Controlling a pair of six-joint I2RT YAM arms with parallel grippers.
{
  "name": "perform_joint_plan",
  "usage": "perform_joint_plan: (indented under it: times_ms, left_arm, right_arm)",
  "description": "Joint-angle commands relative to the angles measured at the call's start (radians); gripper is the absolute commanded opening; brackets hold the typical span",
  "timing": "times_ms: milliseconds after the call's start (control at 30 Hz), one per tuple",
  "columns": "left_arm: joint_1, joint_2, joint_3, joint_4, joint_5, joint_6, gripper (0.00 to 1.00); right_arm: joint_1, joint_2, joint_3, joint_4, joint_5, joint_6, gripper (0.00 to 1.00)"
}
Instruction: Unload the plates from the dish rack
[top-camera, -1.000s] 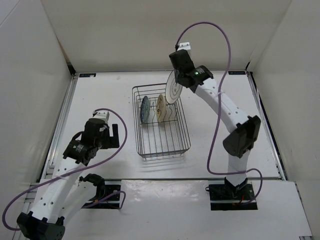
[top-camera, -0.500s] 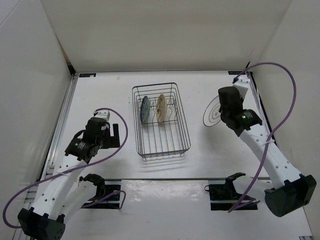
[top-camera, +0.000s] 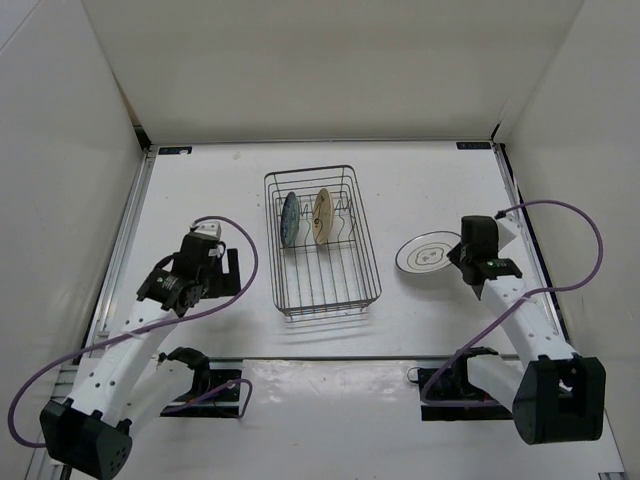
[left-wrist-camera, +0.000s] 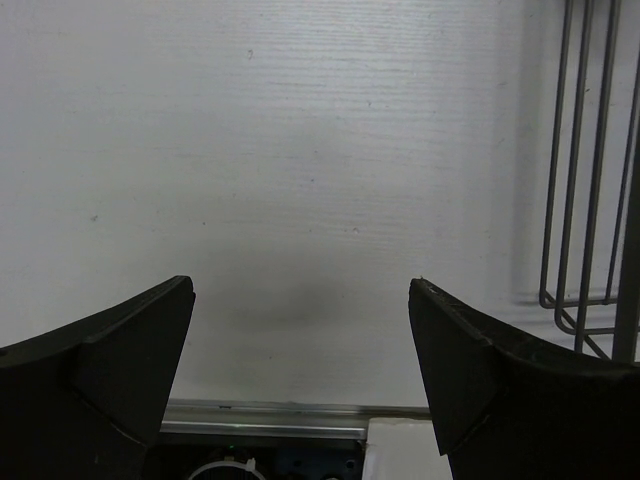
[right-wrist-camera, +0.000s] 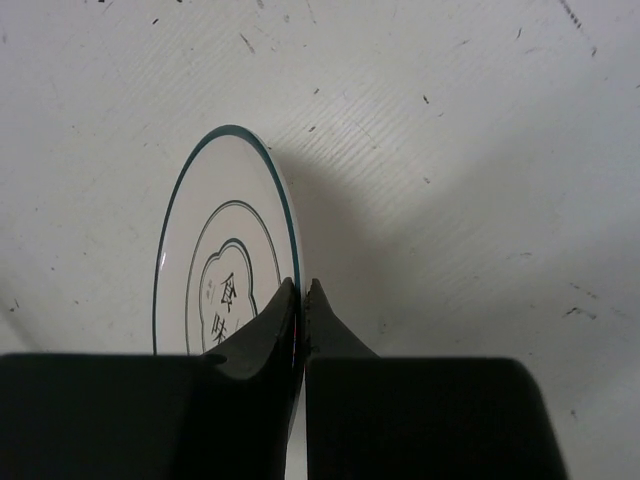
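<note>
I see my right gripper (right-wrist-camera: 302, 292) pinched tight on the rim of the white plate (right-wrist-camera: 222, 270), a grip both its wrist view and the overhead view show. Overhead, that plate is at 3 o'clock from the dish rack (top-camera: 325, 282), where the cream plate (top-camera: 322, 215) and blue plate (top-camera: 290, 218) stand. My left gripper (left-wrist-camera: 300, 330) gapes wide, empty.

Bright, even light on the flat white table (top-camera: 200, 190); faint soft shadows under the dark wire dish rack (top-camera: 322, 285); the white round plate with a thin dark ring (right-wrist-camera: 215, 260) shades the table at its right, glinting on its left rim.
</note>
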Motion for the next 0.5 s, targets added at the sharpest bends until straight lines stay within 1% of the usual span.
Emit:
perform_joint_plan:
  times_ms: [0, 100, 267, 367, 467]
  left_arm:
    - [-0.004, 0.034, 0.037, -0.036, -0.026, -0.026, 0.99]
    - [-0.002, 0.083, 0.055, -0.052, -0.024, -0.032, 0.99]
    - [-0.004, 0.163, 0.092, -0.09, -0.006, -0.028, 0.99]
    - [-0.002, 0.189, 0.106, -0.073, 0.046, -0.007, 0.99]
    - [-0.002, 0.191, 0.104, -0.082, 0.094, 0.021, 0.99]
  right_arm:
    - [-0.044, 0.049, -0.052, 0.0, -0.062, 0.076, 0.0]
    - [-0.069, 0.103, -0.074, -0.039, -0.063, 0.133, 0.0]
    - [-0.092, 0.164, -0.072, -0.075, -0.088, 0.154, 0.0]
    - [-0.104, 0.221, -0.08, -0.053, -0.138, 0.156, 0.04]
    - [-0.113, 0.296, -0.068, -0.011, -0.201, 0.173, 0.03]
